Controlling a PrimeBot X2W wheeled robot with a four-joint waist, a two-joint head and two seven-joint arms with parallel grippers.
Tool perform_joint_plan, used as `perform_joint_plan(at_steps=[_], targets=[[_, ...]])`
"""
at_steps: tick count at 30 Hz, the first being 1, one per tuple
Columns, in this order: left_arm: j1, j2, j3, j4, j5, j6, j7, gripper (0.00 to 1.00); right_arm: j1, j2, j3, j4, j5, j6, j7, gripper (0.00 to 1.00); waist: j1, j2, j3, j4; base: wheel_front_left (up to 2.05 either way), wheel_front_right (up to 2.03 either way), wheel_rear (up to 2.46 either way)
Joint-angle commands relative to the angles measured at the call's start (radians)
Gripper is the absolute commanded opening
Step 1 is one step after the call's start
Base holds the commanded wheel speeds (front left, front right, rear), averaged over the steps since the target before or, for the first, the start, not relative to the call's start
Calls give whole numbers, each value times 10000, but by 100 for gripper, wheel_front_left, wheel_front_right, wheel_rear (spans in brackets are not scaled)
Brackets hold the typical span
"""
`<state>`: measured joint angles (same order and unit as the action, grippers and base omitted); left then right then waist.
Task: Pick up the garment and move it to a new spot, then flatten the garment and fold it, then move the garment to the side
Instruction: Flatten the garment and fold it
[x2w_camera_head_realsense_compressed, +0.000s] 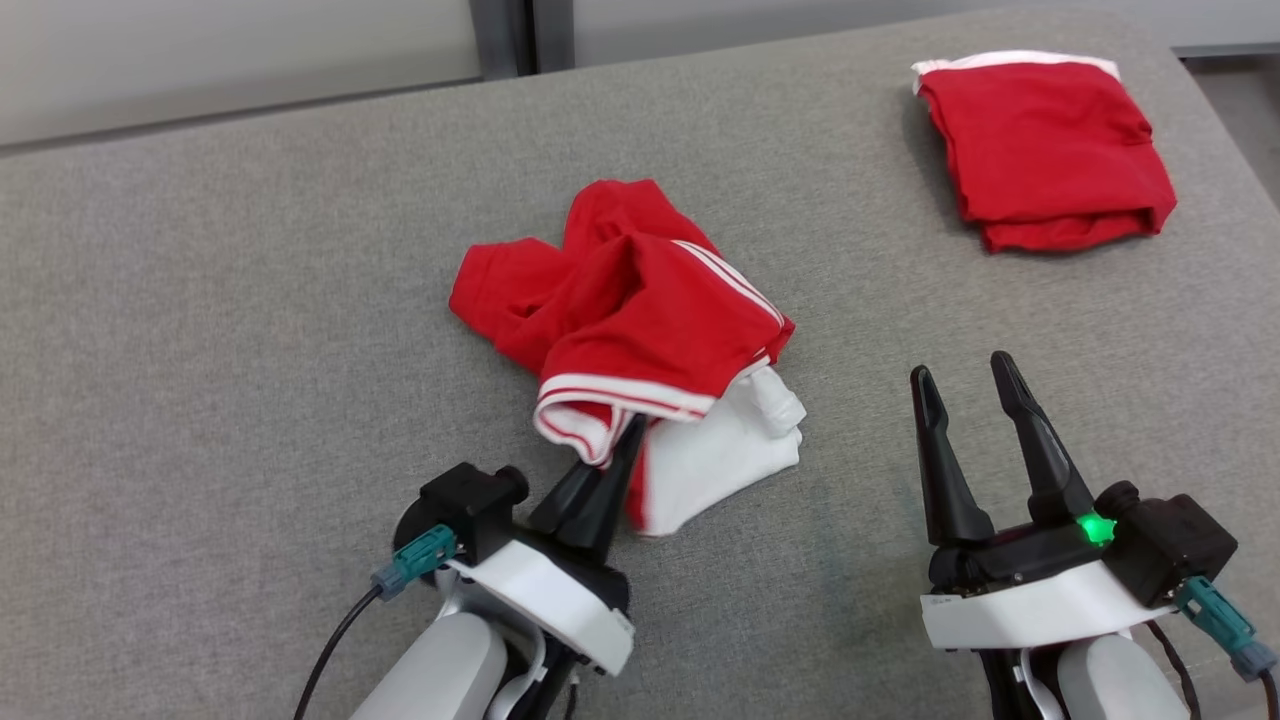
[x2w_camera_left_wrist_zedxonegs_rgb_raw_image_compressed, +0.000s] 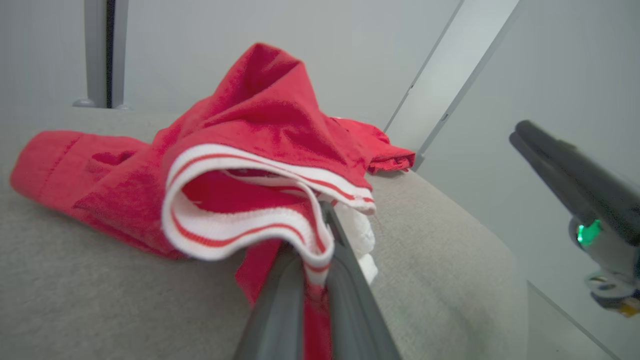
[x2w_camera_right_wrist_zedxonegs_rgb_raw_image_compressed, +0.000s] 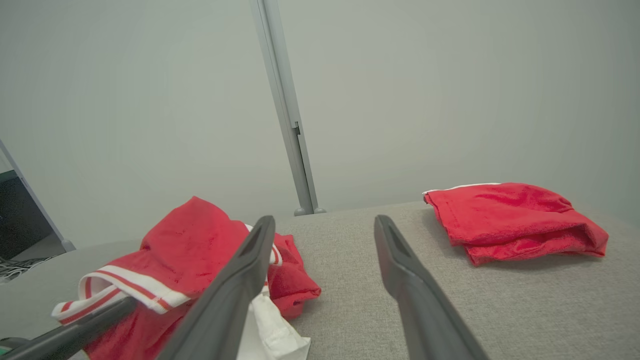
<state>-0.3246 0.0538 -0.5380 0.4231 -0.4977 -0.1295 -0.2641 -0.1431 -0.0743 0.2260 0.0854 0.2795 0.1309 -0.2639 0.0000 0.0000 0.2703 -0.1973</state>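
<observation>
Closest in the head view, the left gripper (x2w_camera_head_realsense_compressed: 628, 438) sits at the near left with its two dark fingers pressed together, clamped on the striped hem (x2w_camera_head_realsense_compressed: 600, 400) of the crumpled red garment (x2w_camera_head_realsense_compressed: 620, 300). From the left wrist the white band with thin red lines droops over the pinched fingertips (x2w_camera_left_wrist_zedxonegs_rgb_raw_image_compressed: 327, 225), and red cloth hangs down between the fingers. The garment lies in a heap near the middle of the grey padded surface (x2w_camera_head_realsense_compressed: 250, 350), bunched and partly raised at its near edge. White fabric (x2w_camera_head_realsense_compressed: 720, 450) pokes out from under it on the right; whether it belongs to the same piece cannot be told. At the near right the right gripper (x2w_camera_head_realsense_compressed: 960, 370) has its fingers spread apart, gripping nothing and well apart from the heap, a green light (x2w_camera_head_realsense_compressed: 1095, 528) glowing at its base. At the far right corner lies a folded red garment (x2w_camera_head_realsense_compressed: 1050, 150), flat on the surface.
</observation>
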Motion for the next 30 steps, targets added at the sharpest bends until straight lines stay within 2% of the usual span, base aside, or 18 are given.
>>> perform_joint_plan(at_steps=[1, 6, 9, 14, 21, 24, 27, 28, 30], targets=[[-144, 136, -315, -653, -489, -6, -1, 0, 145, 35, -57, 57, -24, -5, -6, 100, 0, 0, -308, -131, 0, 0, 0], [-1383, 545, -1562, -1757, -1819, -7, 50, 0, 213, 123, -13, 144, 49, -5, -6, 100, 0, 0, -850, -443, 0, 0, 0], [-2735, 578, -1773, -2081, -2854, -7, 470, 0, 133, 176, -70, 157, 95, -5, -6, 100, 0, 0, -1010, -734, 0, 0, 0], [-5192, 332, -1137, -1927, -4251, 20, 1285, 0, 123, 220, -498, 4, 377, -5, -6, 100, 0, 0, -1115, -1160, 0, 0, 0], [-7433, 69, -490, -1772, -5053, 274, 1581, 0, 182, 226, -1066, -412, 636, -5, -6, 100, 0, 0, -1303, -1469, 0, 0, 0], [-7452, 275, -88, -1914, -5334, 460, 1603, 0, 188, 226, -1517, -583, 543, -5, -6, 100, 0, 0, -1335, -1402, 0, 0, 0], [-6599, 728, 192, -2321, -5519, 712, 1588, 0, 302, 236, -2031, -676, 382, -5, -6, 100, 0, 0, -1260, -1086, 0, 0, 0], [-5588, 1147, 411, -2724, -5773, 964, 1556, 0, 366, 230, -2289, -698, 259, -5, -6, 100, 0, 0, -1184, -853, 0, 0, 0], [-4222, 1617, 723, -3220, -6060, 1308, 1397, 0, 424, 230, -2437, -678, 126, -5, -6, 100, 0, 0, -1086, -613, 0, 0, 0]])
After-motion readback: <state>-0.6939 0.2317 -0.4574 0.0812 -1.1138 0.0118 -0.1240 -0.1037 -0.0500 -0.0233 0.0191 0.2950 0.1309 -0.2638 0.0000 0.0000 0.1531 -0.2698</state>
